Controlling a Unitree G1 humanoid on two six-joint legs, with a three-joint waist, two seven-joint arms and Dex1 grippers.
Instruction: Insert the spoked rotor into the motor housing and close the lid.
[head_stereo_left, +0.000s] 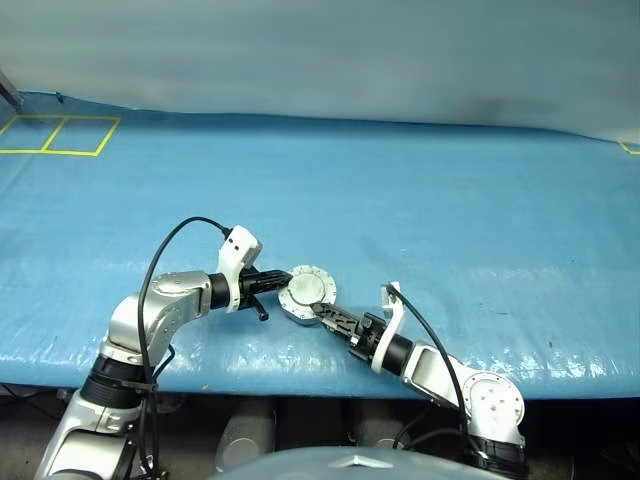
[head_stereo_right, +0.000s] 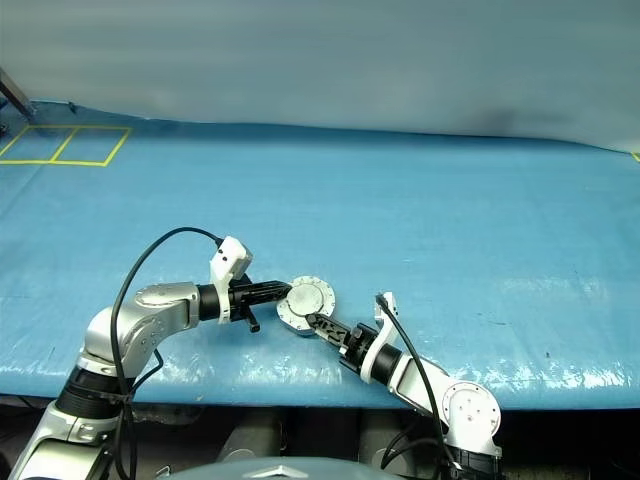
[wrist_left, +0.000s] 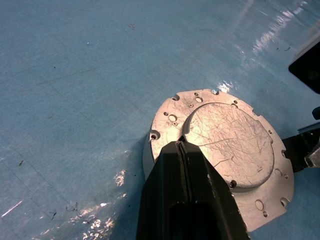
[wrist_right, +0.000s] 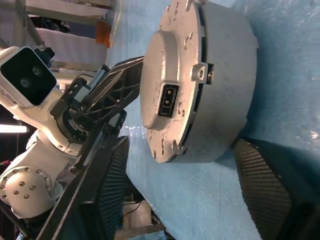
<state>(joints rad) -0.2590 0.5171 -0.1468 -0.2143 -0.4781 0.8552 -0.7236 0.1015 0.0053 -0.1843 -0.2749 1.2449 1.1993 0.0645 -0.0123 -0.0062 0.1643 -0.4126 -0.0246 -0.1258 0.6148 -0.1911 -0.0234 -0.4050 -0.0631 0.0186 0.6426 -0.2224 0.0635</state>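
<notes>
The motor housing (head_stereo_left: 300, 312) stands near the front of the blue table, and its plain grey lid (wrist_left: 230, 145) lies flat and closed on top. The spoked rotor is hidden. My left gripper (head_stereo_left: 283, 283) comes in from the left, shut, with its black fingertips (wrist_left: 180, 150) resting on the lid's edge. My right gripper (wrist_right: 181, 144) reaches in from the front right and is open, one finger (wrist_right: 110, 190) on each side of the housing's wall (wrist_right: 230, 75). A small black socket (wrist_right: 167, 100) shows in the lid's rim.
The blue table cover (head_stereo_left: 420, 200) stretches wide behind and to both sides of the housing. Yellow tape squares (head_stereo_left: 60, 135) mark the far left corner. The table's front edge (head_stereo_left: 300, 385) runs close below the grippers.
</notes>
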